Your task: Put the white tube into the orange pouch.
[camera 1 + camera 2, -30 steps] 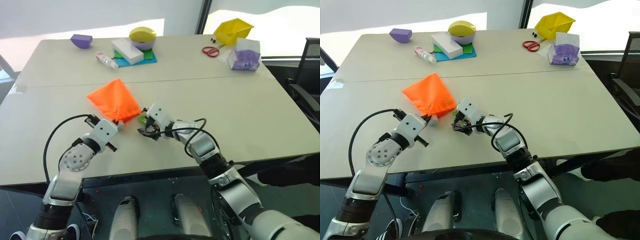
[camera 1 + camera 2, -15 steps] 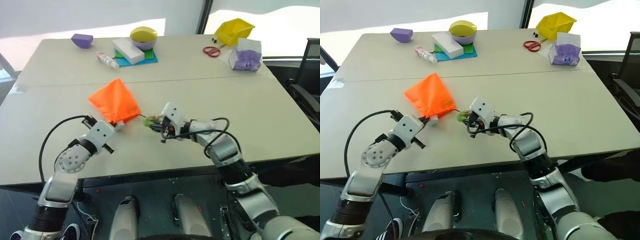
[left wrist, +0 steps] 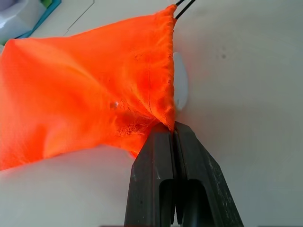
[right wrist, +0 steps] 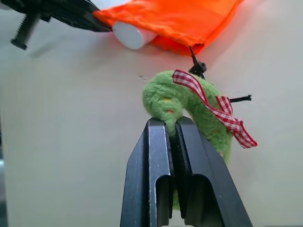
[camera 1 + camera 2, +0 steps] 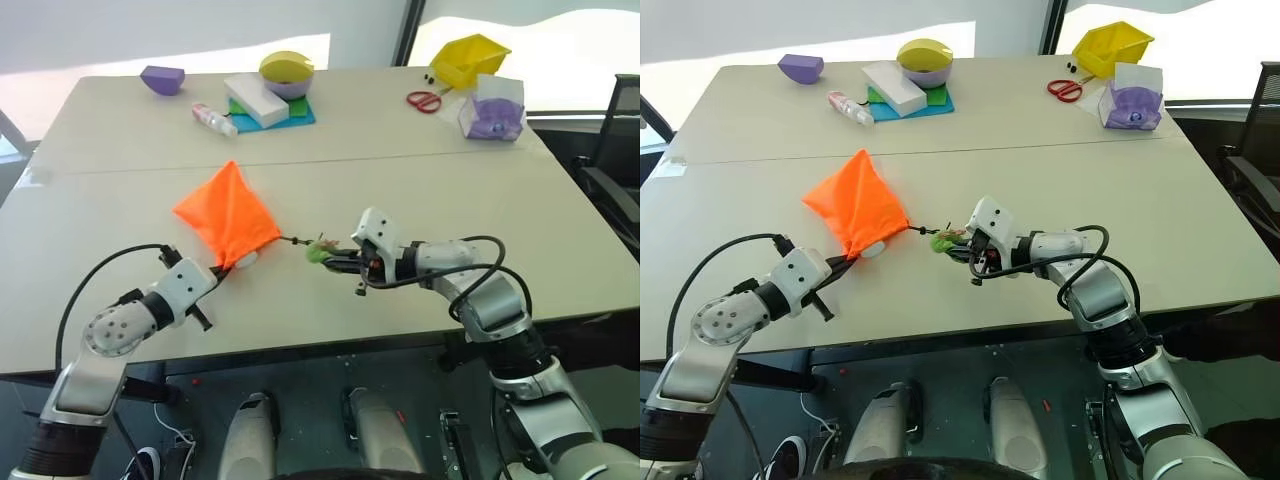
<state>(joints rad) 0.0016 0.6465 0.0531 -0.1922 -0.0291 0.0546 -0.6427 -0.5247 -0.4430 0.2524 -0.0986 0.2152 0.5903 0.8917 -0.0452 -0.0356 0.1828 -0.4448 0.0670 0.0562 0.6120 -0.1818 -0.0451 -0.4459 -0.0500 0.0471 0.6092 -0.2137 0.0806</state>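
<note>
The orange pouch (image 5: pixel 228 212) lies on the near half of the table, its gathered mouth toward me. The white tube's round cap (image 5: pixel 243 260) pokes out of that mouth, and the rest of the tube is hidden inside. My left gripper (image 5: pixel 214 270) is shut on the pouch's mouth rim (image 3: pixel 163 116), right beside the cap (image 3: pixel 180 87). My right gripper (image 5: pixel 336 260) is shut on the fuzzy green ring (image 4: pixel 189 99), which carries a red checked ribbon. The dark cord (image 5: pixel 295 241) runs taut from the pouch to the ring.
At the back of the table stand a purple bowl (image 5: pixel 162 80), a small white bottle (image 5: pixel 213 120), a white box (image 5: pixel 260 102) on blue and green pads and a yellow-topped bowl (image 5: pixel 285 75). Back right are red scissors (image 5: pixel 421 101), a yellow bin (image 5: pixel 465 60) and a purple and white tissue pack.
My right gripper shut on the green ring and drew it to the right, away from the pouch, pulling the cord taut. The left gripper drew back slightly toward the near edge with the rim.
</note>
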